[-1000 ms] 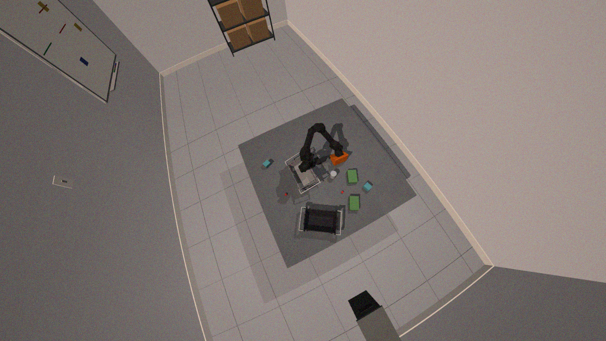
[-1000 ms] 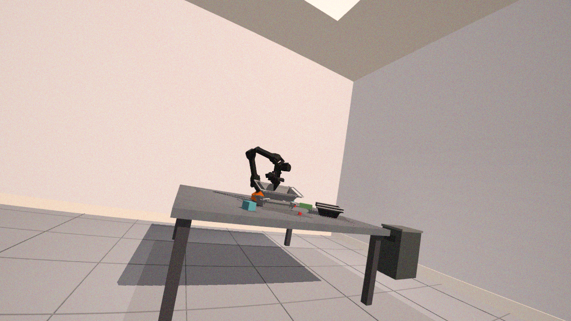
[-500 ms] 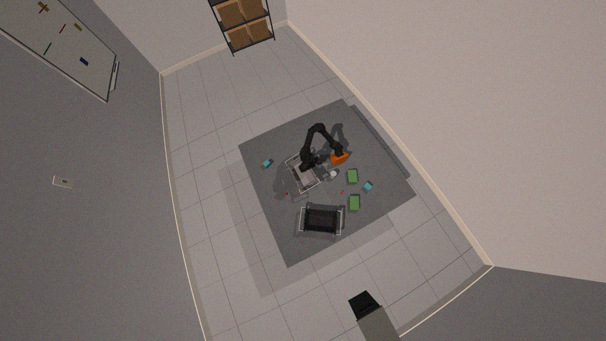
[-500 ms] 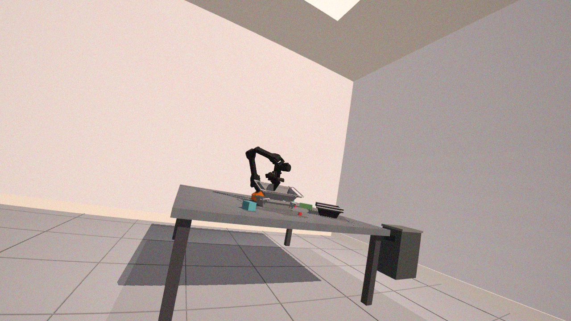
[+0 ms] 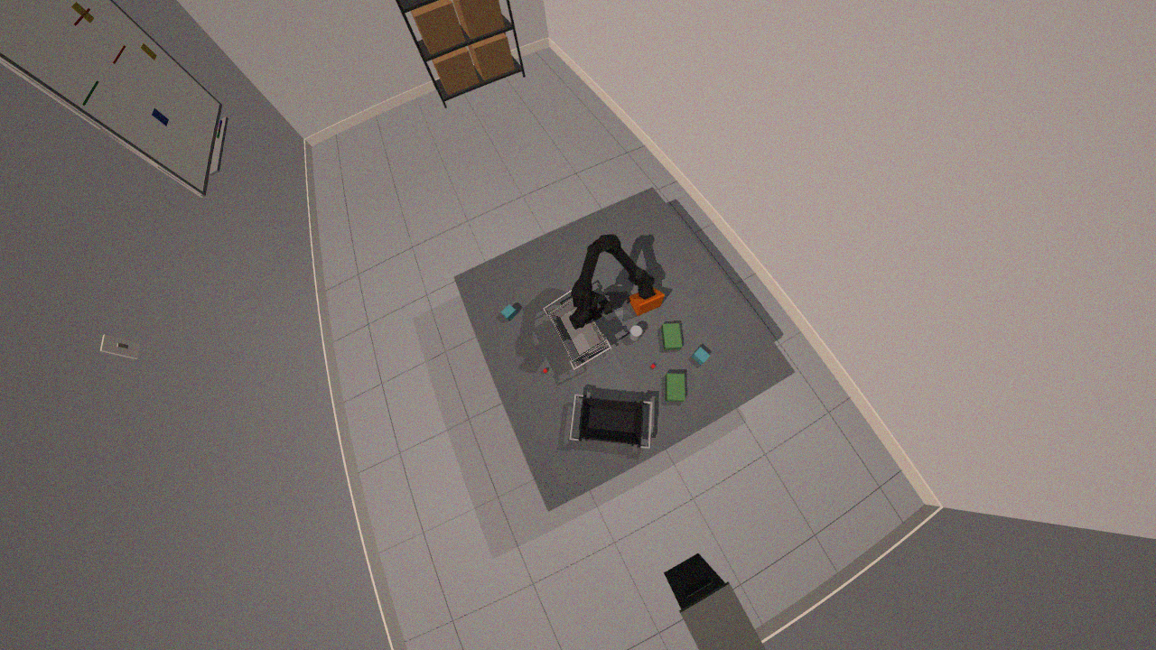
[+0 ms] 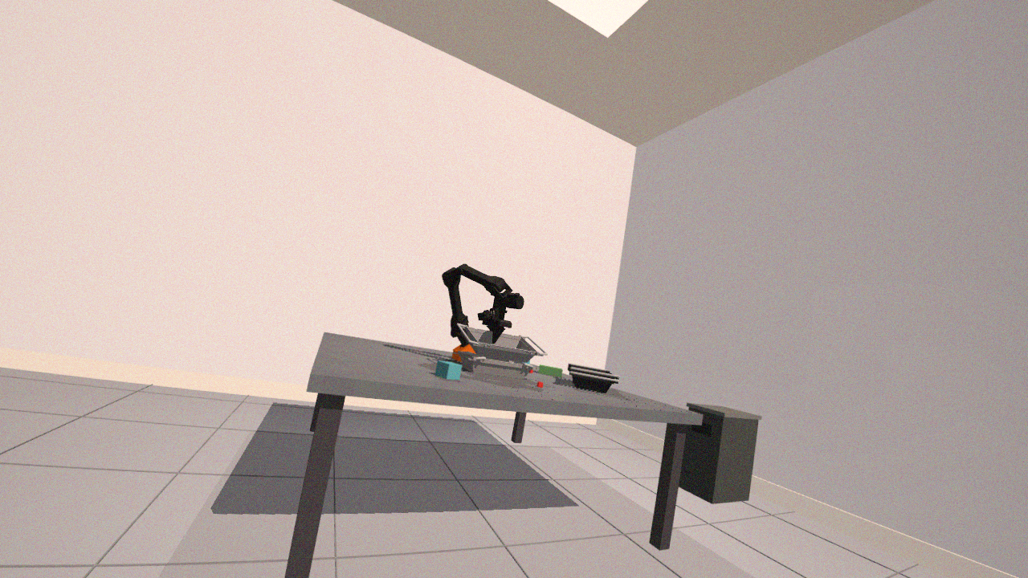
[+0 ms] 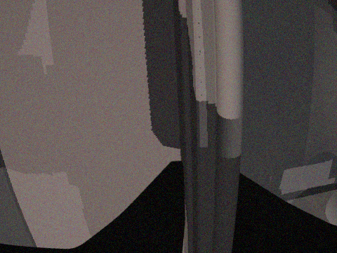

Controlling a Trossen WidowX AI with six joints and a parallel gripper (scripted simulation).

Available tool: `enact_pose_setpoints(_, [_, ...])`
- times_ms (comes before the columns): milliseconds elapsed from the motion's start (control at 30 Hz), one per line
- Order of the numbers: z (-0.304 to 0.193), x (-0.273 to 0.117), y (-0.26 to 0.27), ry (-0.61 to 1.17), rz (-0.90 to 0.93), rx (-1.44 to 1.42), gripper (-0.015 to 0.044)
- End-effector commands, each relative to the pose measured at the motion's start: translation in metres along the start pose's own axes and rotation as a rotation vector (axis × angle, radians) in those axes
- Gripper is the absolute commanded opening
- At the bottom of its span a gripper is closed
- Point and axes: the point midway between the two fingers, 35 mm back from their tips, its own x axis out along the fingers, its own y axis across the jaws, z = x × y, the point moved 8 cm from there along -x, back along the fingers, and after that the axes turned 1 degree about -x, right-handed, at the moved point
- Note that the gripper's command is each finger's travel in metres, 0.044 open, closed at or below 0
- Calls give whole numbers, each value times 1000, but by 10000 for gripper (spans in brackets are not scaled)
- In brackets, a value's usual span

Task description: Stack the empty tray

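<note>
The grey tray (image 5: 587, 342) (image 6: 507, 353) (image 7: 210, 70) hangs in the air above the table, roughly level, with light wire bars at its ends. Its floor shows no blocks. My gripper (image 5: 575, 321) (image 6: 494, 340) (image 7: 194, 171) is shut on a side wall of it. The black tray (image 5: 611, 441) (image 6: 593, 382) stands on the table, apart from the held tray. In the top view its left bar (image 5: 573, 417) and right bar (image 5: 651, 422) lie out over its ends. Its inside is dark, and I cannot make out the blocks.
An orange block (image 5: 647, 302) (image 6: 462, 353) is at the arm's base. Green blocks (image 5: 672, 336) (image 5: 675, 386) (image 6: 550, 371), teal blocks (image 5: 508, 311) (image 5: 701, 355) (image 6: 448, 370), a white round object (image 5: 636, 331) and small red cubes (image 5: 545, 371) (image 5: 654, 366) (image 6: 540, 384) lie around on the table.
</note>
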Motion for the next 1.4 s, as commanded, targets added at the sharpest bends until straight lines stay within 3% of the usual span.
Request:
enact_pose_setpoints(0, [3, 4, -1, 1, -20, 2, 0])
enact_pose_setpoints(1367, [3, 12, -5, 1, -21, 2, 0])
